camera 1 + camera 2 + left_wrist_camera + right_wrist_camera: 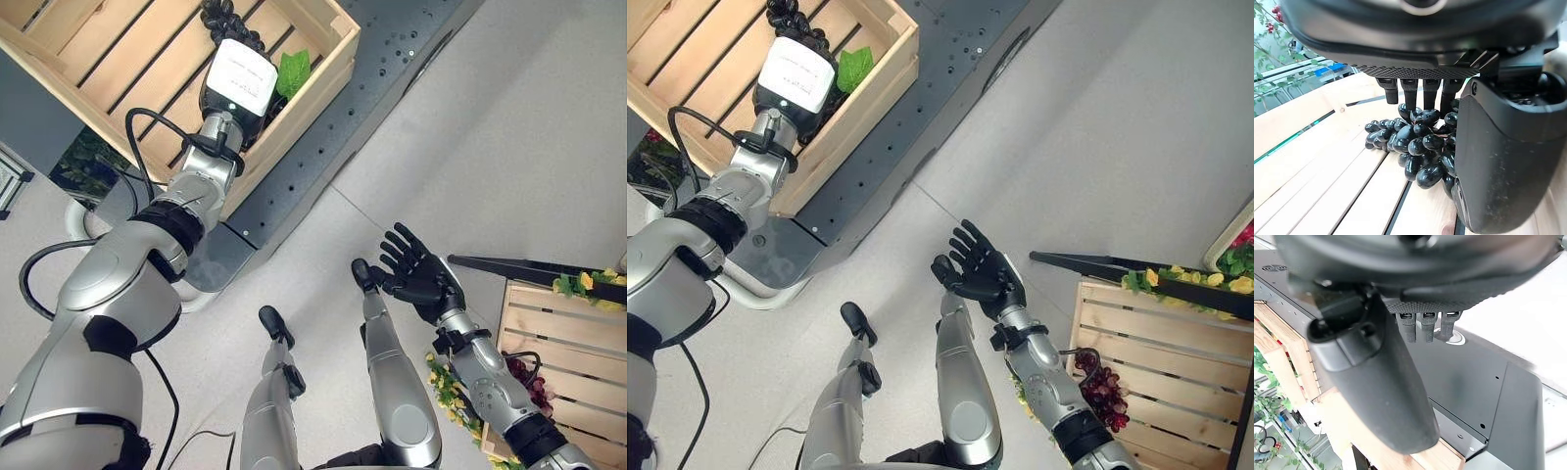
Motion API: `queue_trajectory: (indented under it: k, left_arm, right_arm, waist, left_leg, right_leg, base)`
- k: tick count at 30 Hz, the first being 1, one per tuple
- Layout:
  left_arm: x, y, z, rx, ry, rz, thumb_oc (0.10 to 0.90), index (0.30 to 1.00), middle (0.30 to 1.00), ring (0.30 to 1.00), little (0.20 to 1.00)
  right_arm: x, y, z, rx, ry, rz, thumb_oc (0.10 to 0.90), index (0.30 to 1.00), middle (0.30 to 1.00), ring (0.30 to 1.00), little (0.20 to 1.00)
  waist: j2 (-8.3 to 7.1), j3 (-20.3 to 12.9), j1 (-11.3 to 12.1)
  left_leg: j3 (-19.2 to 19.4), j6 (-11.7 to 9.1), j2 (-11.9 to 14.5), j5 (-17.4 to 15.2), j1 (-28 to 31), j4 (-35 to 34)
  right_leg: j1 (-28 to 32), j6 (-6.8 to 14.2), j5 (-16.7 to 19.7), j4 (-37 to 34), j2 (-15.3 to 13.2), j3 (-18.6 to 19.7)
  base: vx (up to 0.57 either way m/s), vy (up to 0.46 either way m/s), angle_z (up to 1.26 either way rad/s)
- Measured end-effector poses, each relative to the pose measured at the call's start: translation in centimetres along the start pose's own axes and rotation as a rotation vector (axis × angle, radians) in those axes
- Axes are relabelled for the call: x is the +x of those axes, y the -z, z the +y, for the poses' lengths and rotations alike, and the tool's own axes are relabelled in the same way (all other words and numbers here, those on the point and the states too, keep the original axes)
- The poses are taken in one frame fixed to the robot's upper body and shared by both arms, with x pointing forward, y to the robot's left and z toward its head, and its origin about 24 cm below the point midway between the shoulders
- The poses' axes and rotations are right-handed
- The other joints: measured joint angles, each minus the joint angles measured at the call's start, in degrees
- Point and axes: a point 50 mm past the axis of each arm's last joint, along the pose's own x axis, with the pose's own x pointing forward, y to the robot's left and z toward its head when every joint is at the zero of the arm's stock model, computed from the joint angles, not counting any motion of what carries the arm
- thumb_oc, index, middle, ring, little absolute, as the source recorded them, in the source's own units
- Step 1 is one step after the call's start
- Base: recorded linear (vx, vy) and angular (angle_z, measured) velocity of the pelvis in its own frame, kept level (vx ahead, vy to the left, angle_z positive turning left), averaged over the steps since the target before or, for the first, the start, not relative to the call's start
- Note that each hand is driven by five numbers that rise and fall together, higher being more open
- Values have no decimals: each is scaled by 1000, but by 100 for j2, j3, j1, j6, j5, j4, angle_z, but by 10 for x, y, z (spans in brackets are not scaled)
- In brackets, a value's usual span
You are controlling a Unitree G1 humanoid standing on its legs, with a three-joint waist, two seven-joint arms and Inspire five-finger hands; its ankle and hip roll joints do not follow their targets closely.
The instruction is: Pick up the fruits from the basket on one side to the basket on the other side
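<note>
A bunch of black grapes (1415,142) lies on the slats of the wooden crate (294,108) at the upper left. My left hand (238,83) reaches into that crate. Its straight fingers (1411,93) touch the top of the bunch and its thumb (1503,147) stands beside it. The grapes (220,15) show dark just past the hand. My right hand (416,274) hangs open in the air over the floor, fingers spread, holding nothing. A second wooden crate (558,333) at the lower right holds a bunch of red grapes (1102,387).
A green leaf (292,70) lies in the left crate's corner. That crate stands on a dark grey perforated platform (392,69). Yellow and green plants (588,282) and a black bar (509,264) edge the right crate. Light grey floor lies between the crates.
</note>
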Motion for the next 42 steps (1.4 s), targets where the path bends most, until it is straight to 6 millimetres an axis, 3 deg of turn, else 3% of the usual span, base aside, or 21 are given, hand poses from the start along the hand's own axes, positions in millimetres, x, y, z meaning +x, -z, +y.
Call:
queue_trajectory:
  k: [3, 4, 5, 7, 12, 21, 29, 34, 42]
  left_arm:
    - [2, 0, 2, 15, 6, -4, 800, 900, 900, 900, 900]
    - [3, 0, 5, 18, 5, -6, 631, 646, 646, 646, 646]
    - [5, 1, 7, 20, -1, -6, 580, 571, 571, 571, 571]
    - [7, 2, 13, 24, -18, -5, 400, 300, 300, 300, 300]
    - [13, 4, 27, 32, -67, -10, 400, 300, 300, 300, 300]
    - [7, 9, 12, 3, -39, -23, 400, 300, 300, 300, 300]
    - [-14, 11, -11, -157, -169, -6, 400, 300, 300, 300, 300]
    - [-35, 6, -26, -327, -281, 33, 400, 300, 300, 300, 300]
    - [-54, 4, -25, -440, -447, 53, 400, 300, 300, 300, 300]
  right_arm:
    - [0, 0, 0, 1, 1, -1, 800, 900, 900, 900, 900]
    - [0, 0, 0, 1, 1, -2, 800, 900, 900, 900, 900]
    - [0, 0, 0, 1, 1, -4, 800, 900, 900, 900, 900]
    - [0, -1, 0, 1, 1, -6, 800, 900, 900, 900, 900]
    - [0, -1, 0, 3, 0, -9, 800, 900, 900, 900, 900]
    - [-1, -1, 0, 9, 2, -21, 800, 900, 900, 900, 900]
    - [-4, 0, -1, 10, 8, -37, 800, 900, 900, 900, 900]
    - [-13, 4, -4, 14, 28, -38, 800, 900, 900, 900, 900]
    - [-19, 4, -1, 24, 24, -49, 800, 900, 900, 900, 900]
  waist:
    - [0, 0, -2]
    - [-2, -1, -2]
    - [-4, -2, -1]
    - [-4, -2, -2]
    - [-9, -5, -30]
    - [-10, -6, -18]
    - [-14, -6, 20]
    - [-17, -3, 187]
    - [-3, 5, 414]
  left_leg:
    - [19, 0, 0, -6, -8, 0]
    - [22, -1, 0, -7, -30, 3]
    - [23, -1, 0, -7, -67, 9]
    - [22, 0, 0, -6, -121, 14]
    - [22, 1, 1, -8, -130, 21]
    - [22, 4, 10, -9, -83, 109]
    - [12, -6, 50, -1, 92, 111]
    - [-57, -79, 119, 57, 435, -53]
    - [-176, -133, 193, 299, 846, -520]
  right_leg:
    - [-18, 2, 1, -1, 3, 21]
    - [-38, 2, 1, 0, 3, 21]
    - [-75, 3, 2, 1, 3, 22]
    - [-129, 6, 6, 1, 3, 22]
    - [-141, 6, 9, 10, 7, 27]
    - [-65, -3, 23, 64, 9, 19]
    - [101, -25, 34, 87, 33, -18]
    - [445, -101, 58, -5, 86, -199]
    - [968, -154, 257, -524, 142, -414]
  base:
    - [3, -3, -2]
    - [0, 0, 0]
    - [0, 0, 0]
    - [0, 0, 0]
    - [0, 0, 0]
    - [-27, -10, 1]
    - [-41, -34, 0]
    - [-37, -26, 4]
    - [-19, -8, 5]
